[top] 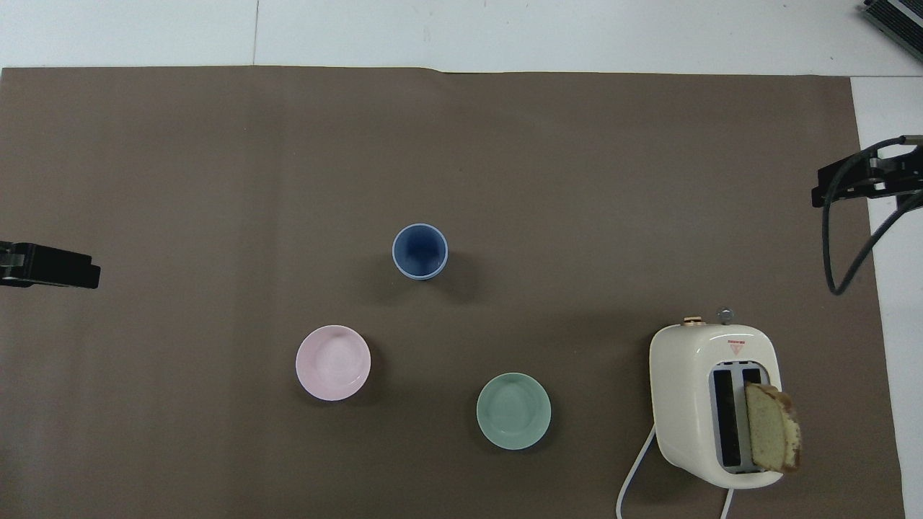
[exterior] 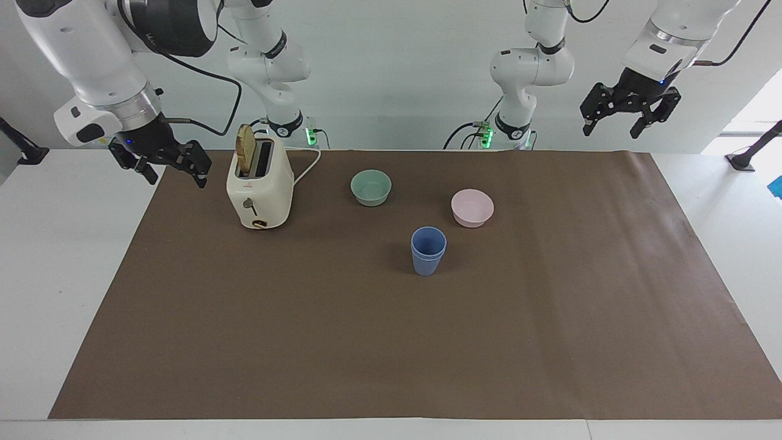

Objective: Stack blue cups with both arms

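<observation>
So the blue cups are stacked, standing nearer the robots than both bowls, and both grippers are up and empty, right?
Not quite: the blue cups stand farther from the robots than the pink bowl and green bowl, as the facing view shows. They are stacked; left gripper and right gripper are up, empty.

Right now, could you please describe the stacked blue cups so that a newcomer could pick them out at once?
Start at the cream toaster with a slice of bread in it, at the right arm's end of the brown mat. Moving toward the left arm's end, pass the green bowl and pink bowl; the blue cups stand farther from the robots than both. They are tall, upright and nested, unlike the low bowls.
</observation>
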### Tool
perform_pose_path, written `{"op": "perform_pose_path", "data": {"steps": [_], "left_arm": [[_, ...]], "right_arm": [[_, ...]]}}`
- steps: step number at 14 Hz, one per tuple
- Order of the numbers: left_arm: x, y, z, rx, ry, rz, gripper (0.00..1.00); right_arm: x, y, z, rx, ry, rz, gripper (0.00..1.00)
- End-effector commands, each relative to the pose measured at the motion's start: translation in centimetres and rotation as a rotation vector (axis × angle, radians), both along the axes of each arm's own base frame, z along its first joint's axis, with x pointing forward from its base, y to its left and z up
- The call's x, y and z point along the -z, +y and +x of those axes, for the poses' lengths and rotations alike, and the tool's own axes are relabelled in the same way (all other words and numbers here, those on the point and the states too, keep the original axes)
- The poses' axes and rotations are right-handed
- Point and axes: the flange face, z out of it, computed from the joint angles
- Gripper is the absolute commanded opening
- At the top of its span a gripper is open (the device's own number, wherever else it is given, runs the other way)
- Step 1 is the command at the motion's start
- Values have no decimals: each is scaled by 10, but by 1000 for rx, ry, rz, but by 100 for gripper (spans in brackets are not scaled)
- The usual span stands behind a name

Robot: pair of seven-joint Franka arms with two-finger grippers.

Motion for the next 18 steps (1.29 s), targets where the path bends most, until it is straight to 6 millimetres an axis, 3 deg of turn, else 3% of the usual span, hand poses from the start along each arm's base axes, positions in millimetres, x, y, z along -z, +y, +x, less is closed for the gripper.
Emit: {"op": "perform_pose_path", "data": {"steps": [1,12,15,17,18], "left_arm": [[-3,3,-3,-3,9,8,100],[-3,6,-3,-2,8,6,100],[-5,-3,-4,9,8,16,100],[-2,15,-2,-34,13,16,100],[0,8,-2,-30,15,21,100]], "right_arm": [[-6,-1,-4,-15,-14,6,100],[-6,12,-3,-40,-14,11,100],[-7,11,-4,-37,-16,11,100],[-7,11,-4,-41,-15,11,100],[-7,12,-4,-41,-16,11,100]]}}
